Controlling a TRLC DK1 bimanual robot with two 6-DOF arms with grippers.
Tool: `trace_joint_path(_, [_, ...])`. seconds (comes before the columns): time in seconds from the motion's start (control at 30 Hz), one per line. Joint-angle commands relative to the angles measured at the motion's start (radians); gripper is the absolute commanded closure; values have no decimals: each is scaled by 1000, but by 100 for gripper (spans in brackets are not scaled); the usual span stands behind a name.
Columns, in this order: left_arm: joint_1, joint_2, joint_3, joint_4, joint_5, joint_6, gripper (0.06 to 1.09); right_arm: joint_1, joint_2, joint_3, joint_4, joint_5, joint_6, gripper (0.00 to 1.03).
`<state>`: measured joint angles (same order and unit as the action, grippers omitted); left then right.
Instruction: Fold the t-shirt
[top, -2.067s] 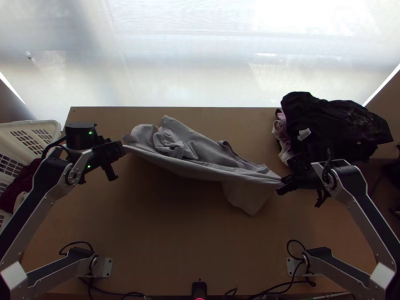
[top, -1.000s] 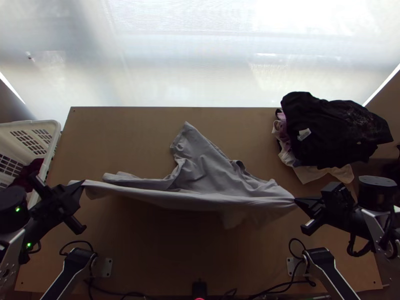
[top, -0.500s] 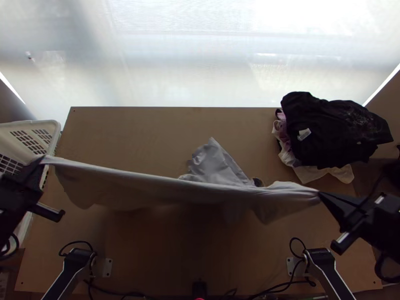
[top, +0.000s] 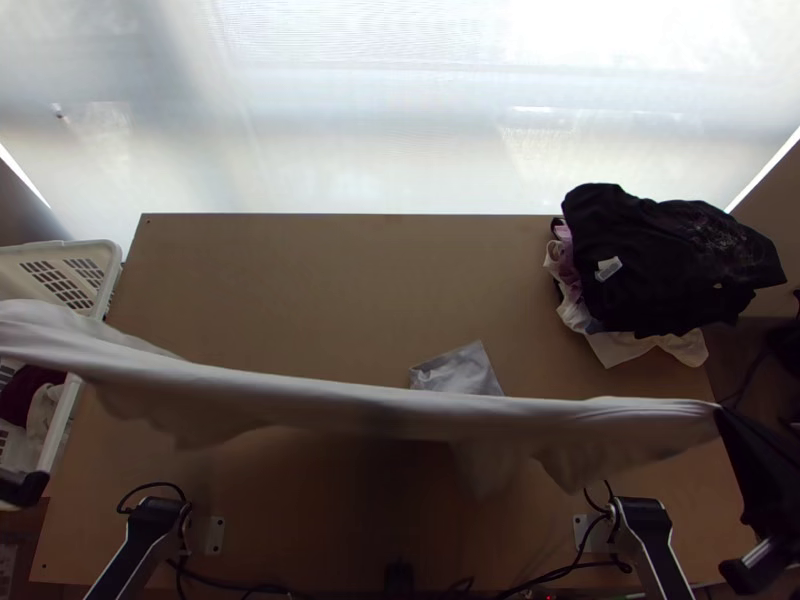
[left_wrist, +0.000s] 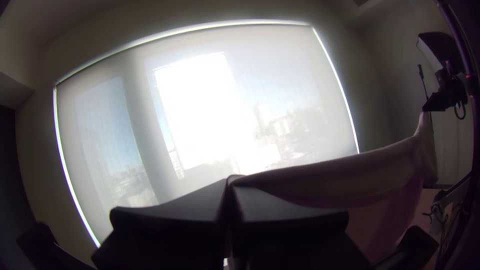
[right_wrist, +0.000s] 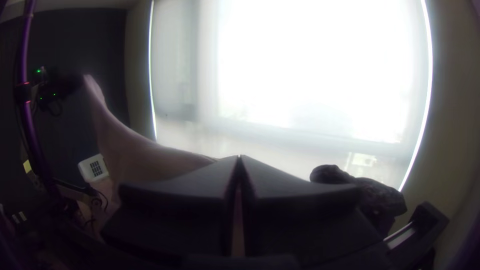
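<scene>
T-shirt (top: 400, 400), grey, observed drawn out between two claws above the near half of the counter (top: 300, 260). We record its upper edge as a long, nearly straight line that reaches past the counter's left edge and over the white basket (top: 90, 262). Below that line the cloth hangs in loose, uneven folds; a grey flap (top: 462, 372) shows beyond it, right of the middle.

Left claw (top: 22, 488): closed on one end of the shirt, beyond the counter's left edge. Right claw (top: 718, 408): closed on the opposite end, by the counter's right edge. We cannot tell which part of the garment either one grips, nor whether the lower folds touch the counter.

At the far right corner we note a black garment (top: 660, 250) heaped over pale cloth (top: 625, 348). Dark red cloth (top: 20, 392) lies in the basket.
</scene>
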<state>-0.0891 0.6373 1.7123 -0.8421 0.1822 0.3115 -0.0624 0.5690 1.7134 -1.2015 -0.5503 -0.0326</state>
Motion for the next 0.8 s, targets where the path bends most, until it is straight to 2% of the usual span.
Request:
trace_joint_path(0.0, [158, -41, 4, 18, 175, -135, 105, -63, -46, 5, 40, -22, 39, 100])
trace_joint_path(0.13, [232, -60, -293, 204, 203, -98, 105, -63, -83, -302, 218, -19, 37, 100])
trace_joint_path(0.23, [246, 35, -454, 400, 201, -66, 105, -65, 17, -434, 428, -2, 48, 100])
trace_joint_path(0.33, [219, 185, -494, 540, 184, -65, 105, -40, 189, -498, 612, -2, 54, 100])
trace_joint_path(0.47, [192, 403, -496, 722, 89, -9, 105, 115, 439, -497, 806, 107, 7, 100])
trace_joint_path(0.53, [192, 526, -480, 791, 37, 58, 105, 176, 565, -483, 892, 194, -39, 100])
trace_joint_path(0.6, [175, 634, -480, 868, -13, 129, 105, 207, 681, -445, 941, 240, -89, 100])
trace_joint_path(0.67, [143, 734, -485, 934, -76, 207, 105, 220, 801, -387, 954, 245, -89, 100])
trace_joint_path(0.77, [132, 866, -487, 1014, -109, 276, 105, 256, 954, -321, 967, 259, -122, 100])
